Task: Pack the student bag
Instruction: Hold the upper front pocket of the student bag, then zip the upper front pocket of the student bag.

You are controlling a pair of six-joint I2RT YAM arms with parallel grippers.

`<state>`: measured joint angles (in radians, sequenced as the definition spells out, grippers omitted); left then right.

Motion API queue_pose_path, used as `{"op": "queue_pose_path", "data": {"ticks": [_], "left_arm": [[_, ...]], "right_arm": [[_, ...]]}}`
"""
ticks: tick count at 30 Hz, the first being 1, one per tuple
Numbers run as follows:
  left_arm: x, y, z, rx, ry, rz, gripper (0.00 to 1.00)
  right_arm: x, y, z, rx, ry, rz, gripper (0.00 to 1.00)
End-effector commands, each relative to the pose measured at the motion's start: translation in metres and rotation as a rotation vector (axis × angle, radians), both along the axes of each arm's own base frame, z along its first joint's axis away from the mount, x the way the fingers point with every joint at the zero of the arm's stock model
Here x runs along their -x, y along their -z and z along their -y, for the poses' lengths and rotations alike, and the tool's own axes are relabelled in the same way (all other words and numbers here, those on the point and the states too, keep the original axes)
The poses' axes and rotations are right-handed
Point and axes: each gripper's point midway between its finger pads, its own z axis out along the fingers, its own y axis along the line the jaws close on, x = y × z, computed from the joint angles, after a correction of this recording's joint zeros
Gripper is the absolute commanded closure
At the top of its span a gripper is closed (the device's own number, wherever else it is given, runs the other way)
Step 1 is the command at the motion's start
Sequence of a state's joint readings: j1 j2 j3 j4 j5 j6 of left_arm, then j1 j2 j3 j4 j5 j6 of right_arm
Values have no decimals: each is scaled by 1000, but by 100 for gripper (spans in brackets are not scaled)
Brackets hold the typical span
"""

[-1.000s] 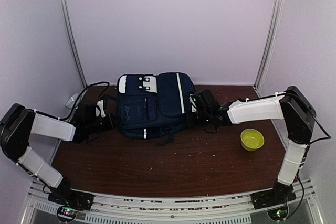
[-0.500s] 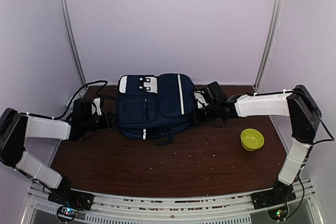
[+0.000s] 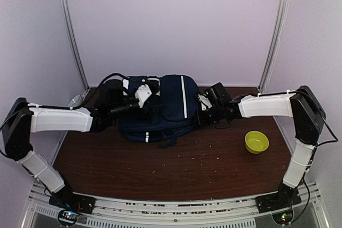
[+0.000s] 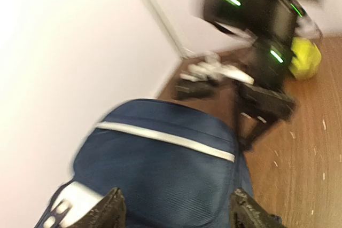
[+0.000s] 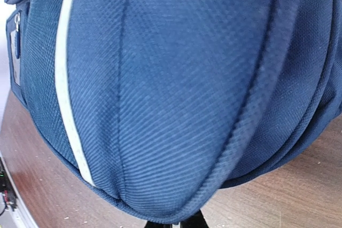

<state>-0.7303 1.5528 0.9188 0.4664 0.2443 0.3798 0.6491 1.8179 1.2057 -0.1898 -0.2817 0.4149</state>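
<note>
Flanking the rounded, coarse-woven navy student bag (image 3: 171,100), its long axis lying left-to-right.
My left gripper (image 4: 179,211) gapes; my right gripper (image 3: 202,105) is closed.

Left fingers (image 4: 109,212) spread wide; right arm (image 3: 264,106) outstretched.

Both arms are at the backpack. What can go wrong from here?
1. The left gripper hangs over the backpack with its jaws open, and the left wrist view is blurred. A grab from here may miss its target or pinch only loose fabric.
2. The right gripper sits against the backpack's right side. A push there could slide the backpack across the table towards the left arm instead of steadying it.
</note>
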Motion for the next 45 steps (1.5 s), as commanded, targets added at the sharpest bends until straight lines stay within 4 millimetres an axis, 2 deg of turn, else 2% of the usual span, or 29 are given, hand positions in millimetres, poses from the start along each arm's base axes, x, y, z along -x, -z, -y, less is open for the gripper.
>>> {"op": "queue_pose_path", "data": {"ticks": [1,2,4,7,9,12,14,16,19,22,26,31,34,40,45], "left_arm": [[22,69,53,-293,241,158,27],[16,79,59,-322,230,141,25],[0,81,70,-349,194,145,23],[-18,90,77,-401,125,167,22],[-33,98,77,-443,60,169,25],[-50,111,72,-501,-22,175,41],[-56,120,67,-539,-58,195,62],[-60,124,62,-565,-87,225,73],[-61,131,53,-611,-108,259,76],[-63,131,46,-637,-134,271,100],[-59,130,35,-662,-149,271,100],[-49,128,8,-667,-159,226,100],[-40,125,-9,-646,-155,175,100],[-21,129,-28,-668,-129,143,100],[-7,133,-52,-673,-121,98,100]], "right_arm": [[1,-2,-8,-100,-5,-62,100],[2,-1,-10,-111,-6,-72,100],[2,1,-10,-121,-5,-81,100],[2,1,-9,-126,-2,-87,100],[2,2,-9,-127,-1,-90,100],[2,3,-9,-128,0,-93,100],[2,1,-7,-129,2,-91,100],[2,-1,-5,-129,4,-89,100],[0,-3,3,-106,21,-85,100],[-4,-3,23,-36,62,-76,100],[-12,-3,57,131,130,-24,100],[-18,-10,85,314,153,10,100],[-19,-16,91,363,143,22,100],[-20,-25,92,420,79,36,100],[-27,-32,106,517,89,66,100]]}}
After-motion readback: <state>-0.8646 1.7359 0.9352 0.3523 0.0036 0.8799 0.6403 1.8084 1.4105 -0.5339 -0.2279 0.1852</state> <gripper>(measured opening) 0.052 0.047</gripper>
